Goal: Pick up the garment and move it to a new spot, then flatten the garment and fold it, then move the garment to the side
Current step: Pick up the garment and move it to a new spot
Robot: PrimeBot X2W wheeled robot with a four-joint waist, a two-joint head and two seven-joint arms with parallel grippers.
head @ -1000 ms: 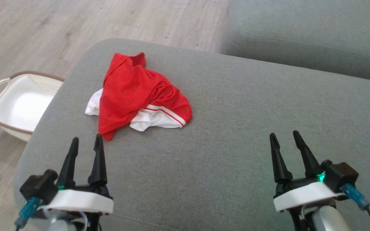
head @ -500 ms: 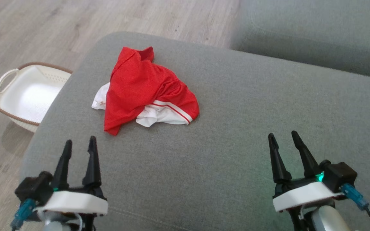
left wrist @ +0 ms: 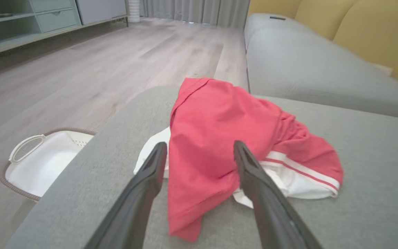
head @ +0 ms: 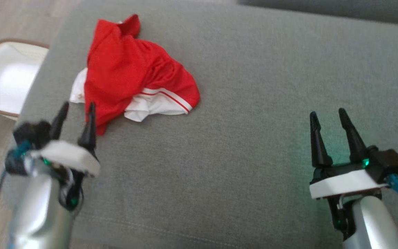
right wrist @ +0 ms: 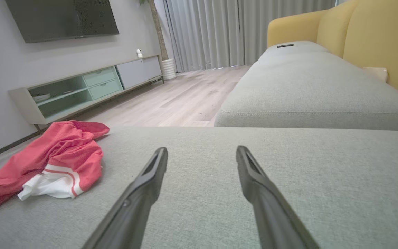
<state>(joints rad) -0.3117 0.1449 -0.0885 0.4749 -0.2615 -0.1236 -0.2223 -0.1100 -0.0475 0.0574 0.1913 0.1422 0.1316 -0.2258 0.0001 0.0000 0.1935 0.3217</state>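
Jaws spread and empty, the left gripper (head: 78, 105) sits at seven o'clock, the right gripper (head: 327, 113) at four. Farther off, at eleven, the crumpled red garment (head: 130, 76) lies on the grey cushion (head: 237, 138) near its edge. A one-layer pinch could drag it off toward the basket (head: 2, 83).

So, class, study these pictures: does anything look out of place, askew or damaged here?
The red and white garment lies crumpled in a heap near the left edge of the grey cushion, white fabric poking out from under the red. Nothing looks spilled or torn; the white basket stands upright on the floor beside it.
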